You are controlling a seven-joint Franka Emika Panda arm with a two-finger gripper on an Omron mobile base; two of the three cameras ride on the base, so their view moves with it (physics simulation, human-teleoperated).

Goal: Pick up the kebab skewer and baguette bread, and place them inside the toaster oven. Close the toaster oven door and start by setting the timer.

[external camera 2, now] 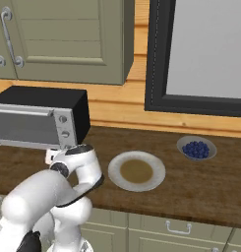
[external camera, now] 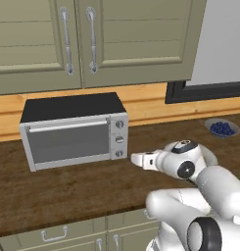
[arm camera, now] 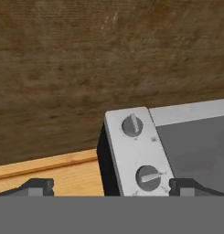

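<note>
The silver toaster oven with its black top stands on the wooden counter, also seen from the right. Its glass door is up and shut. Three round knobs run down its right side. My gripper hovers just right of the lowest knob, level with it, and it shows again low beside the oven's corner. In the hand view, rolled upside down, the gripper is open with two knobs between its spread fingertips. The kebab skewer and baguette bread are out of view.
A round cream plate with a brown centre lies on the counter right of my arm. A small bowl of dark blue berries sits further right. Wall cabinets hang above the oven, and a dark-framed window is at the back right.
</note>
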